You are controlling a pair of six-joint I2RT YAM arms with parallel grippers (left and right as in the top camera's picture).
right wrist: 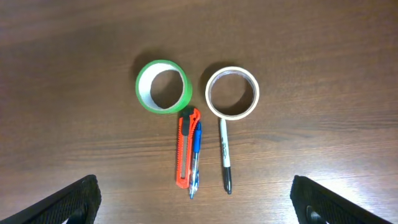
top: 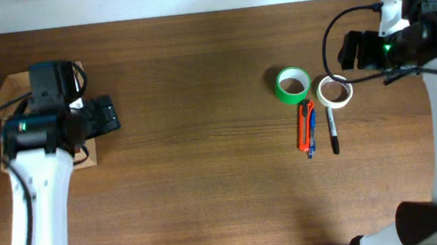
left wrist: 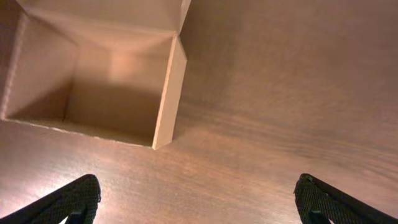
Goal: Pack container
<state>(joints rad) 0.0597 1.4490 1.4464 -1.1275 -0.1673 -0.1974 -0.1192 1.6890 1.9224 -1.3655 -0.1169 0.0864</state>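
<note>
Cardboard container (top: 7, 87) lies far left overhead, partly under the left arm (top: 37, 178); the left wrist shows it open-topped, left gripper (left wrist: 196, 183) spread wide; the right wrist shows the right gripper (right wrist: 194, 183) equally wide, green tape roll (right wrist: 162, 86) ahead.

The overhead camera looks straight down on the whole tabletop (top: 201, 100) from far off. The left wrist camera faces down, close over one corner of the open box (left wrist: 93, 81). The right wrist camera faces down from higher, on the green tape roll (right wrist: 162, 86), also seen from overhead.
</note>
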